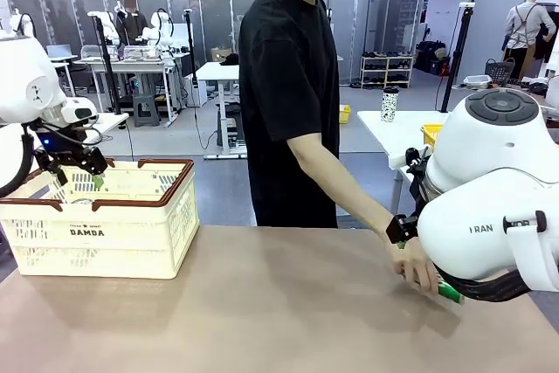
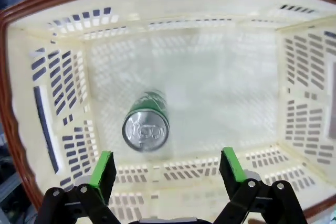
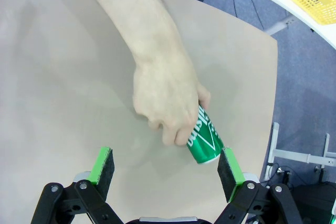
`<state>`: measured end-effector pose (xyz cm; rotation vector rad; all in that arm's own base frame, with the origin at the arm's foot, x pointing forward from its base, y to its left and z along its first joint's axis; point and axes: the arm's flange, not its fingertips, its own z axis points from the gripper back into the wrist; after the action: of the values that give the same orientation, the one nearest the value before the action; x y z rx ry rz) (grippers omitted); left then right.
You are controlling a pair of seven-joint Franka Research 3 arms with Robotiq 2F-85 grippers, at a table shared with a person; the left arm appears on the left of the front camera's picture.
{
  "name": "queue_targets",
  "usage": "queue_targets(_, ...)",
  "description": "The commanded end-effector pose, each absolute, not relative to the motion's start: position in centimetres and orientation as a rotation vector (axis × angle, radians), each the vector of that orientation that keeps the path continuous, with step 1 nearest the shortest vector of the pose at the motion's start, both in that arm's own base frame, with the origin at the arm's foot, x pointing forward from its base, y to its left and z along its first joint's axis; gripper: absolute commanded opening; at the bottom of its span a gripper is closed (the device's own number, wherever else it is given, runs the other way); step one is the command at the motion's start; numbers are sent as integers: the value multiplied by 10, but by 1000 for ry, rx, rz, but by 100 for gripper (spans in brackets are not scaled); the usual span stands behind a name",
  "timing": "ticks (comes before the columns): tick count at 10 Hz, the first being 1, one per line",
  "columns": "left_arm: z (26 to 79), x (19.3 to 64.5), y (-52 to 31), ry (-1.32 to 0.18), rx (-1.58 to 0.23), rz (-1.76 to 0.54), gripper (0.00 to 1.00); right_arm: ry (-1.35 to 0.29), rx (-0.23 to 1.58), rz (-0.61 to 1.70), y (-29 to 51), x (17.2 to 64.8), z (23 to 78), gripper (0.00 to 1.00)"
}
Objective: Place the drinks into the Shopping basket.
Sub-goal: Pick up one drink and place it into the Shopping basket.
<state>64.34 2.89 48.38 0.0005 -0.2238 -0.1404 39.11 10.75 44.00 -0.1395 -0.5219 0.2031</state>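
Right wrist view: open right tool point(image 3: 166, 169) hovers over a green can point(image 3: 205, 138) the person's hand point(image 3: 164, 94) holds on the surface point(image 3: 58, 82); closing now could pinch that hand. Open left tool point(image 2: 167, 167) hangs above the basket point(image 2: 31, 40), another can point(image 2: 146, 126) inside.

The basket point(image 1: 131, 242) is smooth plastic lattice. The can point(image 2: 146, 128) in it is metal, its top shiny. The surface point(image 1: 262, 312) looks matt, smooth.
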Motion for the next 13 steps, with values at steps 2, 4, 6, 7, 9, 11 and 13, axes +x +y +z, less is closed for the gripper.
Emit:
queue_targets(2,526,612,13,-225,75,-216,100,-521,-142,202,107,391,439,100)
queue_targets(4,544,596,1,-232,84,-284,100,-521,-142,202,107,391,439,100)
queue_targets(6,555,575,-16,-206,94,-407,100,-521,-142,202,107,391,439,100)
queue_targets(7,556,566,-23,-188,106,-490,100,-521,-142,202,107,391,439,100)
queue_targets(9,556,555,-28,-184,130,-580,100,-521,-142,202,107,391,439,100)
queue_targets(11,556,546,-28,-188,109,-676,100,-521,-142,202,107,391,439,100)
queue_targets(13,558,560,-36,-183,110,-575,100,-499,-202,321,100,394,438,100)
